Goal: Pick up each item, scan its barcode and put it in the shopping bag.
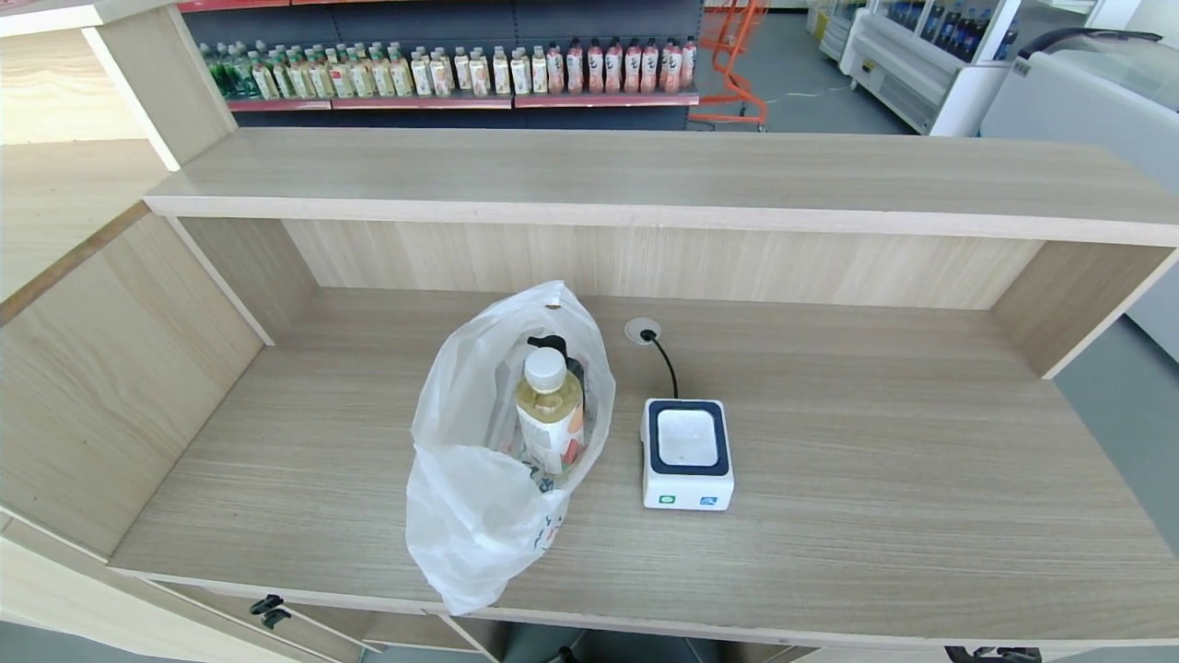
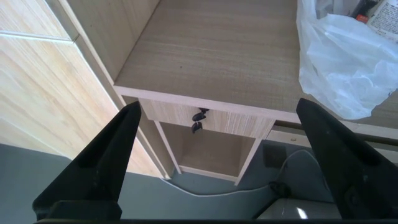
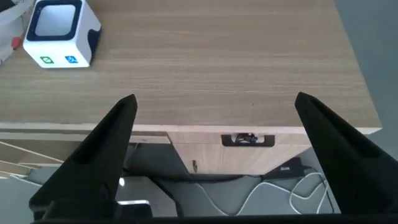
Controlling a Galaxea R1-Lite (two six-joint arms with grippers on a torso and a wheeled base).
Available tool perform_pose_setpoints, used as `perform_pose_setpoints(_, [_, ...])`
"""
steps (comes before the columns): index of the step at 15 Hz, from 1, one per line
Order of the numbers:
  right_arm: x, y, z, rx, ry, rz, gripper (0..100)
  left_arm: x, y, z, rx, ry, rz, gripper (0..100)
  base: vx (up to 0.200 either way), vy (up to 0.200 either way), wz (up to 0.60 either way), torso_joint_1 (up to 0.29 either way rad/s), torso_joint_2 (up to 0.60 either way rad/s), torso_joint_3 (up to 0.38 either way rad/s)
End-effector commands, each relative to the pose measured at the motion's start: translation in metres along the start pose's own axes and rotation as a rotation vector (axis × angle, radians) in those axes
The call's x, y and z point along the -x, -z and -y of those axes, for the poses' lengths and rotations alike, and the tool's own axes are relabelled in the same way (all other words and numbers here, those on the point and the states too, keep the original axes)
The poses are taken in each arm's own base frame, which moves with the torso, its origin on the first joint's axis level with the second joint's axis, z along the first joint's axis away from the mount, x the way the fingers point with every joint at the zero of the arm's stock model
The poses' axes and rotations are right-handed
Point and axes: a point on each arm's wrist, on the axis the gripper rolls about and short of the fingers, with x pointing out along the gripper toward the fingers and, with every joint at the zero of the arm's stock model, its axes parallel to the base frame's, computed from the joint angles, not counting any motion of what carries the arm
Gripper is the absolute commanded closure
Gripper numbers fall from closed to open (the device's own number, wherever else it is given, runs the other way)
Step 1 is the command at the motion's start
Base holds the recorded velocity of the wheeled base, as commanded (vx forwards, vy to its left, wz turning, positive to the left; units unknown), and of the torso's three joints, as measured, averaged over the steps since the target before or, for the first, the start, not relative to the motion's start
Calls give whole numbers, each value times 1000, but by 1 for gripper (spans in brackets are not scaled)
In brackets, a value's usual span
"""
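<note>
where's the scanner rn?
Head view: the scanner sits mid-counter, close on the right of the shopping bag without touching it. Its cable runs back to a grommet.

Before me the white plastic shopping bag [image 1: 470, 516] stands open on the counter [image 1: 875, 479]. Inside are an upright white-capped bottle [image 1: 550, 414] and a dark-topped item [image 1: 551, 344]. The white scanner [image 1: 687, 453] sits just beside it.

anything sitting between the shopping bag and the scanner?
Nothing. In the head view a narrow strip of bare counter separates the shopping bag from the scanner. The scanner's cable runs toward the back, clear of that gap.
</note>
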Motion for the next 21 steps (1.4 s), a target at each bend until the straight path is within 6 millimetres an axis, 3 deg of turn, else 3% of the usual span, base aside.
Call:
perform_pose_setpoints(1, [6,11,0,-8,5,56,0,0,0,0,0,-1,0,0,0,0,0,0,0,0])
perform_pose_setpoints(2, [8,12,1,28,-84,78,0,0,0,0,-1,-1,0,0,0,0,0,0,0,0])
perform_pose_setpoints(21, [12,13,0,-8,-42,124,0,0,0,0,0,-1,0,0,0,0,0,0,0,0])
